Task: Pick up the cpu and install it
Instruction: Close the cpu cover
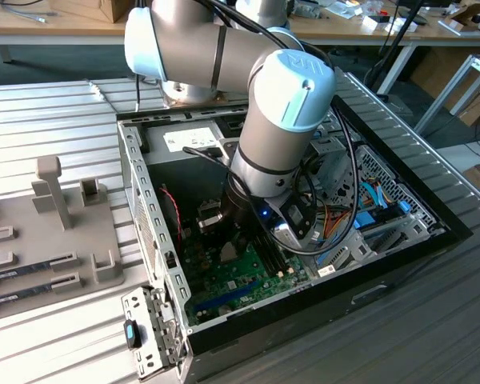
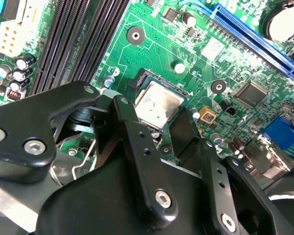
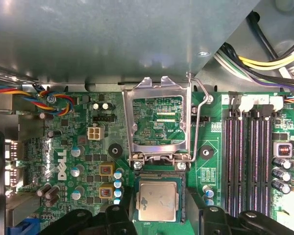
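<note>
Silvery metal marks the cpu (image 3: 158, 200), which lies flat inside the black socket (image 3: 159, 175) on the green motherboard (image 3: 63, 147). The exterior view shows the arm (image 1: 280, 120) reaching down into the open computer case (image 1: 144, 200), which rests on a ribbed metal desk (image 1: 48, 112).

In both wrist views the claw (image 2: 154, 115) hangs low over the chip, its dark fingers (image 2: 137, 142) spread to either side. In the first wrist view a sliver of socket shows between each finger and the chip's edge, so we judge the claw released and the chip resting in its seat on its own weight.

The hinged hold-down frame (image 3: 159, 122) stands flipped open beyond the socket, its wire lever (image 3: 201, 98) raised beside it. Nothing clamps the chip yet.

That is where we see the risk. A finger brushing the chip's edge could tip or slide it, and a chip sitting askew could bend the fine contacts beneath. A finger might also catch the socket wall or the frame's hinge, both very close. We cannot tell from here whether the chip's notches are fully seated.
</note>
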Action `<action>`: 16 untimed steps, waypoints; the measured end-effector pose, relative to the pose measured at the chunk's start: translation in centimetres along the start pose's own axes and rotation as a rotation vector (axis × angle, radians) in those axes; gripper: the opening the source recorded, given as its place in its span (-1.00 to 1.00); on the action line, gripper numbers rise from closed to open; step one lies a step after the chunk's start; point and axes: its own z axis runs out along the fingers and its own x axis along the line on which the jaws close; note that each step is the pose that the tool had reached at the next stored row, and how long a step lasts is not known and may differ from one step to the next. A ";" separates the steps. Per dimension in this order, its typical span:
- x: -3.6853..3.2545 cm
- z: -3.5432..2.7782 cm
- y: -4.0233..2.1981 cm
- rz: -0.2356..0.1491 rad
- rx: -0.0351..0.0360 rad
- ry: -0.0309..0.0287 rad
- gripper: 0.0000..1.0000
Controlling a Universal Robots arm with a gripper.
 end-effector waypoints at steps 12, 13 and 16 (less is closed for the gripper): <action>0.01 -0.28 0.00 0.000 -0.0001 0.0003 -0.20; 0.01 -0.28 0.00 0.000 0.0000 0.0003 -0.20; 0.01 -0.27 0.00 0.000 -0.0002 0.0002 -0.20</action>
